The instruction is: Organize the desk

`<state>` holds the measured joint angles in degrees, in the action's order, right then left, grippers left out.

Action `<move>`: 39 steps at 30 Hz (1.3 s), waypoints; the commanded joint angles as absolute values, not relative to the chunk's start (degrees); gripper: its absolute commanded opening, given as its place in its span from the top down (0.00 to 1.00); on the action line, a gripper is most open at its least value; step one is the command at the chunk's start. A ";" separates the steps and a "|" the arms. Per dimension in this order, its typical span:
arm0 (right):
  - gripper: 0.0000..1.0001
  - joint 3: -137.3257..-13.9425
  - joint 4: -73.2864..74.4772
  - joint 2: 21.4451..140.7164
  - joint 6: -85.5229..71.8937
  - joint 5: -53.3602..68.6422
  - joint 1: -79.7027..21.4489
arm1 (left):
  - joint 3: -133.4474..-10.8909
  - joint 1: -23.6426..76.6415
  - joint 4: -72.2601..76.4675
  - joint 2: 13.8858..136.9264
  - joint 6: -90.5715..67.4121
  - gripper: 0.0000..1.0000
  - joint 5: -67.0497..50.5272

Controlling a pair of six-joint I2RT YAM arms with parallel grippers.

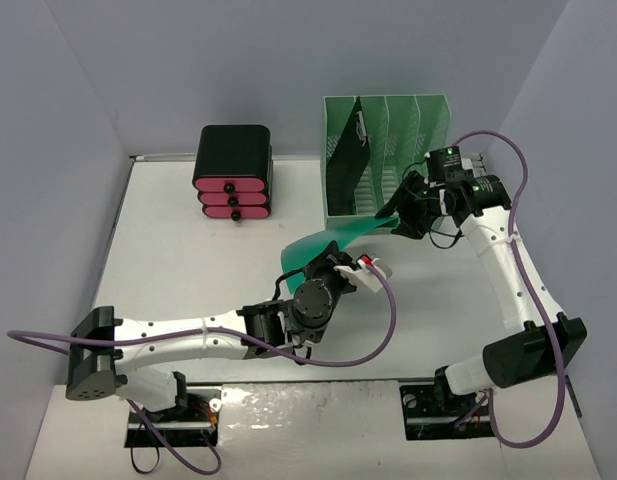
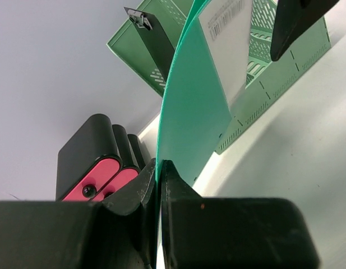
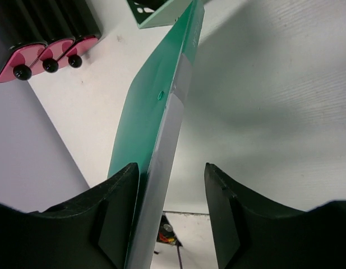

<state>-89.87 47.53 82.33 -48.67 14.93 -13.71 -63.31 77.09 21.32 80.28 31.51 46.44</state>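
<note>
Blk drawer unit (image 1: 233, 172), pink fronts, desk 11 o'clock. Green file rack (image 1: 388, 150), 1 o'clock. Green folder (image 1: 323, 245) mid-desk, far end just before rack. Desk (image 1: 178, 270): white, matte, grey-walled; bare at 9 o'clock. L gripper (image 2: 160, 168) pinched on folder. R gripper (image 3: 171, 168) fingers spread, folder edge betw. them.

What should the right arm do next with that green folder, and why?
Probably close the right gripper: its open fingers straddle the green folder, which the left gripper pinches at the other end, farther from the green file rack.
</note>
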 commanded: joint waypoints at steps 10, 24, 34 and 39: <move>0.52 -70.96 29.09 75.87 -63.10 37.64 -9.74 | -65.71 77.34 28.75 76.73 33.94 1.00 46.78; 0.59 -55.44 -3.42 72.81 -89.51 49.08 -9.84 | -67.10 77.43 29.31 78.17 34.69 1.00 46.17; 0.98 -52.03 -13.38 72.66 -96.07 50.39 -9.93 | -67.76 77.34 28.80 78.30 34.71 1.00 46.79; 1.00 -52.59 -13.53 71.91 -96.31 50.74 -9.95 | -67.97 77.35 27.05 77.63 34.03 1.00 47.18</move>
